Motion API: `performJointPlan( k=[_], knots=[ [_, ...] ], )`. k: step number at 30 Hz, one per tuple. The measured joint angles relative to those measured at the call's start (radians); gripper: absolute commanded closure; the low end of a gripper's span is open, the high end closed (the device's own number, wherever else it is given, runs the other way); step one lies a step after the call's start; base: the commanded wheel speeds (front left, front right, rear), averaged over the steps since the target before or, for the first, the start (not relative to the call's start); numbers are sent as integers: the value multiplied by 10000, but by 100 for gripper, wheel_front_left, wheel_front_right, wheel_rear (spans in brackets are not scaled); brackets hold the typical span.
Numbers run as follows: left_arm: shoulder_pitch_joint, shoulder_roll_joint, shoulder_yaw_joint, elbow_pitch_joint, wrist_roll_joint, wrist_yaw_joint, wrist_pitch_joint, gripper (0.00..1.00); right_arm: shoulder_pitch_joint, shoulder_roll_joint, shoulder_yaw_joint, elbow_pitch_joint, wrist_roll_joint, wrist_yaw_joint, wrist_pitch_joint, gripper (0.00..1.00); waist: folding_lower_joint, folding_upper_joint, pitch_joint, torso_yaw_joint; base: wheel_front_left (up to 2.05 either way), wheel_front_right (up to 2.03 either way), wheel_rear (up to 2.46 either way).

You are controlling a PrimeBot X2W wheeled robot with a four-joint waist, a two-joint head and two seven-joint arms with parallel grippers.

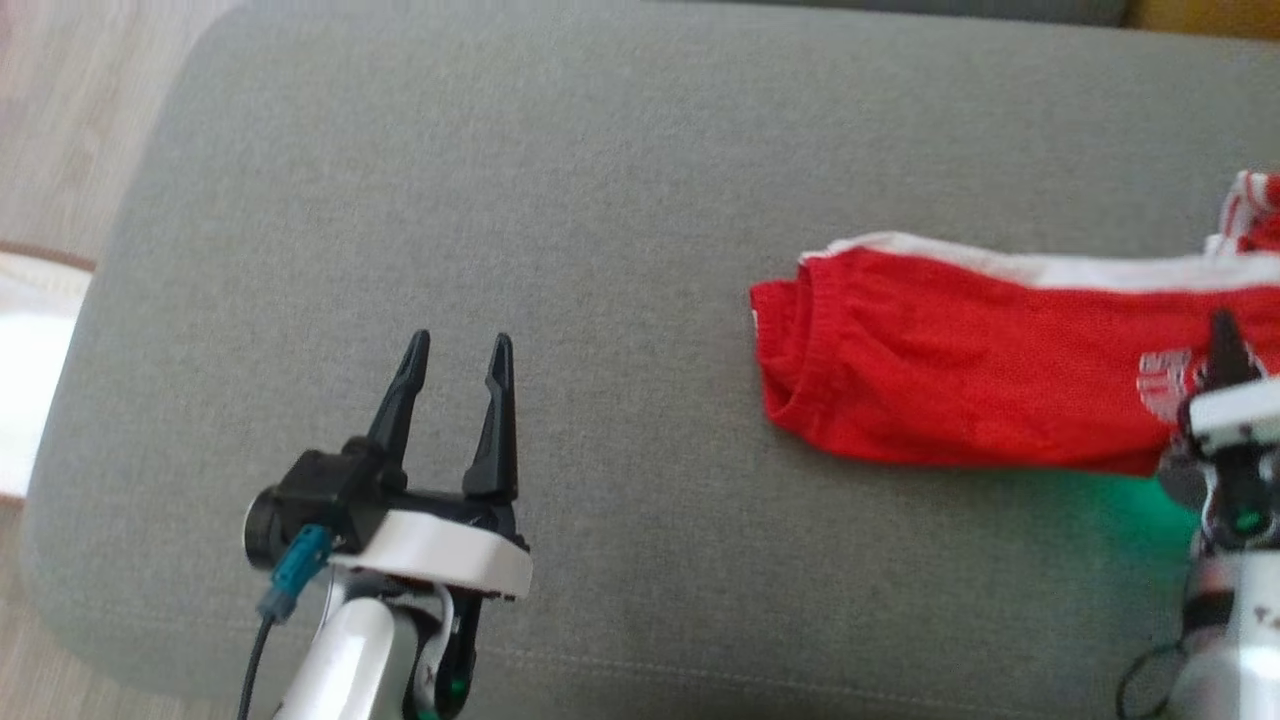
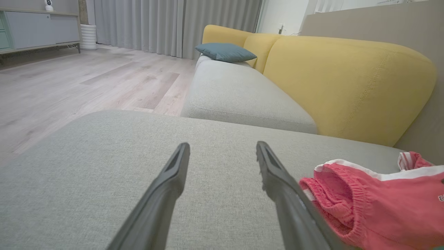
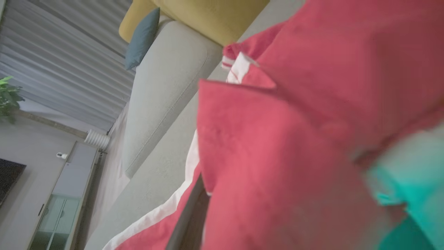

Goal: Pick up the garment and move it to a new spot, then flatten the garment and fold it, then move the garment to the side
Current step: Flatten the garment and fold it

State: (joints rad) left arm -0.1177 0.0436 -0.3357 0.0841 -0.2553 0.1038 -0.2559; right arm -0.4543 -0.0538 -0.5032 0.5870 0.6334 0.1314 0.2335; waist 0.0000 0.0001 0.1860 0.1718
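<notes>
The red, white-trimmed mesh garment (image 1: pixel 950 380) is seen lying stretched along the right half of the wide grey fabric seat cushion (image 1: pixel 600 200), elastic waistband turned toward the middle. At the right edge, the right gripper (image 1: pixel 1225 345) is planted on the cloth beside a pale printed crest, its fingers brought together and pinched on the garment. From its wrist, a raised red fold (image 3: pixel 277 156) is draped across the lens, and only a sliver of one dark finger (image 3: pixel 187 215) can be made out beneath it.

On the other side, the left gripper (image 1: pixel 460 345) is held over bare grey fabric, fingers spread wide and nothing between them, well apart from the waistband. From its own wrist, the garment (image 2: pixel 381 205) is partly covered by the nearer finger.

A green glow (image 1: pixel 1120 500) is cast on the cushion by the right wrist. Beyond, a second grey seat (image 2: pixel 236 93), a mustard-yellow backrest (image 2: pixel 347 80), a teal pillow (image 2: pixel 225 52) and pale wooden flooring (image 2: pixel 69 80) are shown.
</notes>
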Motion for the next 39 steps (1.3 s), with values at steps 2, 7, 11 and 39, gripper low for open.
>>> performJointPlan(
  k=[2, 7, 11, 39],
  knots=[
    [163, 2, 69, 10, 4, -79, 0, 0, 360, 46, 12, 46, 100, 0, -276, 100, 0, 0, -183, -91, 0, 0, 0],
    [519, 21, 247, 29, 58, -178, 0, 0, 776, 77, 491, 410, 270, 0, -918, 100, 0, 0, -456, -368, 0, 0, 0],
    [530, 19, 253, 46, 163, -251, 0, 0, 736, 75, 1032, 443, 274, 0, -1467, 100, 0, 0, -511, -448, 0, 0, 0],
    [591, 21, 276, 125, 249, -293, 0, 0, 593, 48, 6943, 10, 2019, 0, -3173, 100, 0, 0, -946, 352, 0, 0, 0]
  ],
)
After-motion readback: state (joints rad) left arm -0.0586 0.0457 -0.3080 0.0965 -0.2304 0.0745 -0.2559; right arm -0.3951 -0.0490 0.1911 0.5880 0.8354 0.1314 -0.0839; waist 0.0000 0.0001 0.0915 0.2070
